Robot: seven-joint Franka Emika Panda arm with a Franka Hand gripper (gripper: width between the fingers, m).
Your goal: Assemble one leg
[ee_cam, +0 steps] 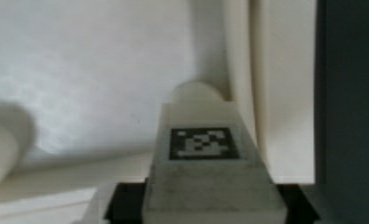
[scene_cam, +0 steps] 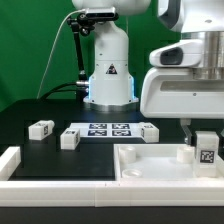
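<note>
My gripper (scene_cam: 203, 136) is shut on a leg (scene_cam: 207, 151), a small white block with a black-and-white tag facing the camera. It holds the leg upright at the exterior view's right, over the right end of the large white tray-like piece (scene_cam: 150, 168). In the wrist view the leg (ee_cam: 202, 140) stands between my black fingers (ee_cam: 142, 200), its far end against the white piece's surface (ee_cam: 92, 70) beside a raised wall. I cannot tell whether the leg is seated. Three more legs (scene_cam: 41, 128) (scene_cam: 69, 139) (scene_cam: 150, 133) lie on the black table.
The marker board (scene_cam: 108, 130) lies at the table's middle, in front of the robot base (scene_cam: 108, 75). A low white wall (scene_cam: 10, 160) runs along the front left. A dark strip (ee_cam: 350, 100) borders the white piece in the wrist view.
</note>
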